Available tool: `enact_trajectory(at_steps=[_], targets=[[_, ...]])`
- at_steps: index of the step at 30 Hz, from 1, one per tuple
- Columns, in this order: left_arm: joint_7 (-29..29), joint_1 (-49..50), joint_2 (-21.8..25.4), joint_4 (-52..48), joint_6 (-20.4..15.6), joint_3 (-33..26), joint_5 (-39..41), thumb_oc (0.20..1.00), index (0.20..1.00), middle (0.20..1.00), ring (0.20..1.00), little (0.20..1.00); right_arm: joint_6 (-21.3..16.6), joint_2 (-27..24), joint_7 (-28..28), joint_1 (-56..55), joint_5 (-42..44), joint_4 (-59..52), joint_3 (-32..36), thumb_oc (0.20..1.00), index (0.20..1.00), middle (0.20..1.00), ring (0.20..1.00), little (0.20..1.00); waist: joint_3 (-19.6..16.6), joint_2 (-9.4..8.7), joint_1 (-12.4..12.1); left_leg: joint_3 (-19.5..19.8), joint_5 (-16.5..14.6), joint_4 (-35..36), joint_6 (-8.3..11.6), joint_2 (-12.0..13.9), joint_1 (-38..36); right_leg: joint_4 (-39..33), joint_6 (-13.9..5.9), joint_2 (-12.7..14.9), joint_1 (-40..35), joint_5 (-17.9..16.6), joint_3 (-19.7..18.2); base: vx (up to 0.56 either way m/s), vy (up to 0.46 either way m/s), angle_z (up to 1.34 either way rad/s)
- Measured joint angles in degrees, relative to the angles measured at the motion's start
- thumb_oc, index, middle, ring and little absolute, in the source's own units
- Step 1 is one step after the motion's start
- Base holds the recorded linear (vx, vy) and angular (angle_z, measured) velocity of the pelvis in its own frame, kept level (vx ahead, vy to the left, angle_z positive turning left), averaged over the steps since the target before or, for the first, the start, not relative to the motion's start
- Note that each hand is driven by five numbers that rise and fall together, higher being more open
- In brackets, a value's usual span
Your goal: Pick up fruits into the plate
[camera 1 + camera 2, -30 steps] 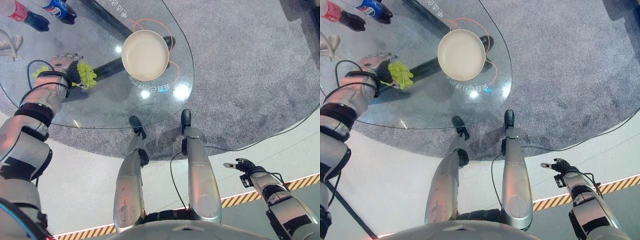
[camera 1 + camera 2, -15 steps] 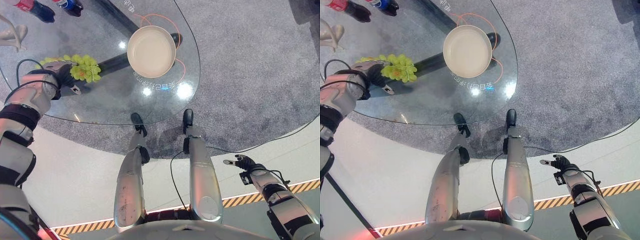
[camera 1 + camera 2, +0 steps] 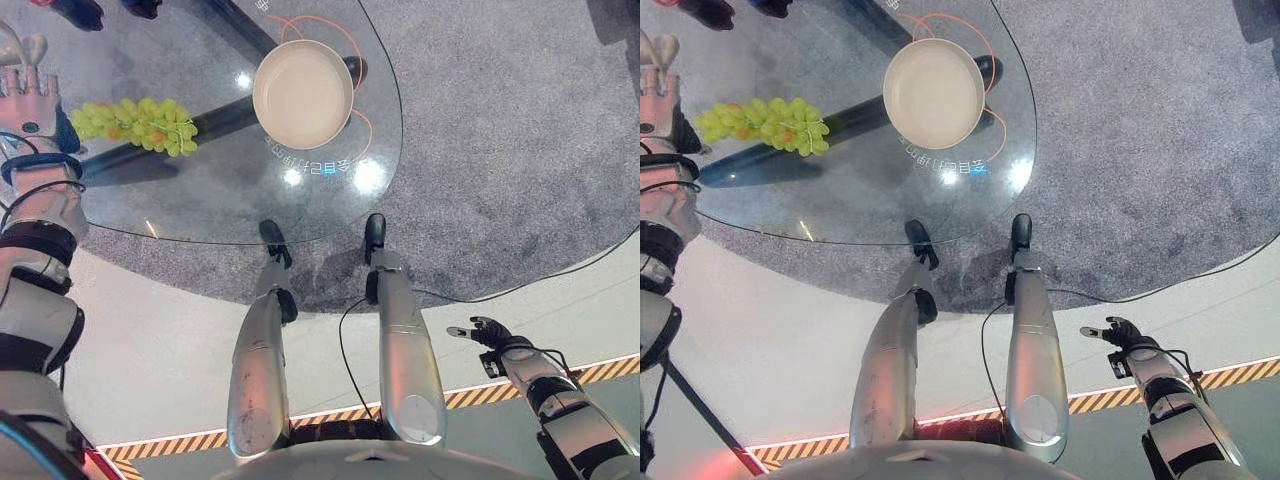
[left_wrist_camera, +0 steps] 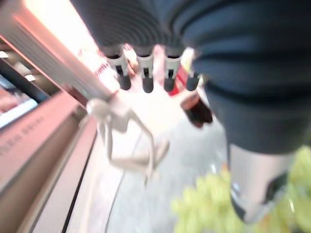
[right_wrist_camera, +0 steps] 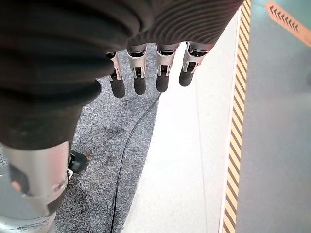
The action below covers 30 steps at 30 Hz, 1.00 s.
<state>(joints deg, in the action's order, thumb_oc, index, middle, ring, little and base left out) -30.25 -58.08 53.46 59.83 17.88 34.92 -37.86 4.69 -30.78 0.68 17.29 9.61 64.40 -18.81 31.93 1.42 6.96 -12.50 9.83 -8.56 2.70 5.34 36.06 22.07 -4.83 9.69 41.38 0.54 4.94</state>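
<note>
Glass table [image 3: 200, 190] holds green grapes [image 3: 135, 122] beside the left hand [image 3: 25, 95], fingers straight and holding nothing.

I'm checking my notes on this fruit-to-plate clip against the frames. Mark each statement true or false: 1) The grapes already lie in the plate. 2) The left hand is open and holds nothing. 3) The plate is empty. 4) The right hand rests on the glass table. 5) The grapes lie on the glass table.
1) False: the grapes lie on the glass table, apart from the plate.
2) True: the left hand has straight fingers, beside the grapes.
3) True.
4) False: the right hand hangs open over the floor, away from the table.
5) True.
</note>
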Motion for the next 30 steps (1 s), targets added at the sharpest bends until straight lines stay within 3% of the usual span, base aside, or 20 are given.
enact_trajectory(at_steps=[7, 13, 30], targets=[[-8.4, -1.1, -1.2, 0.0, -1.1, -1.0, 0.1, 1.0, 1.0, 1.0, 1.0, 1.0, -0.2, 0.1, -0.1, 0.0, 0.5, -0.2, -0.2, 1.0, 1.0, 1.0, 1.0, 1.0, 0.0, -0.3, 0.5, 0.1, -0.3, -0.8, -0.01, 0.3, 0.6, 0.0, 0.07, -0.2, 0.2, -0.1, 0.0, 0.0, 0.001, -0.01], [-8.5, -2.0, -1.2, 0.0, -4.4, -0.8, 0.1, 1.0, 1.0, 1.0, 1.0, 1.0, -0.3, 0.2, -0.4, 0.0, 0.5, -0.3, -0.2, 1.0, 1.0, 1.0, 1.0, 1.0, -0.1, -0.7, 1.4, 0.0, -1.2, -2.0, 0.32, 0.7, 1.2, -0.1, 0.05, -0.4, 0.4, 0.0, -0.2, 0.0, 0.002, -0.02], [11.8, -2.8, -1.5, -0.2, -8.0, 6.2, -2.7, 1.0, 1.0, 1.0, 1.0, 1.0, -0.5, 0.3, -1.0, 0.0, 0.5, -0.8, 0.0, 1.0, 1.0, 1.0, 1.0, 1.0, -0.1, -0.72, 2.0, -0.6, -1.8, -3.1, -0.13, 0.6, 2.6, 0.1, 0.11, -0.4, 1.8, -0.1, -0.8, 0.0, 0.002, -0.01]])
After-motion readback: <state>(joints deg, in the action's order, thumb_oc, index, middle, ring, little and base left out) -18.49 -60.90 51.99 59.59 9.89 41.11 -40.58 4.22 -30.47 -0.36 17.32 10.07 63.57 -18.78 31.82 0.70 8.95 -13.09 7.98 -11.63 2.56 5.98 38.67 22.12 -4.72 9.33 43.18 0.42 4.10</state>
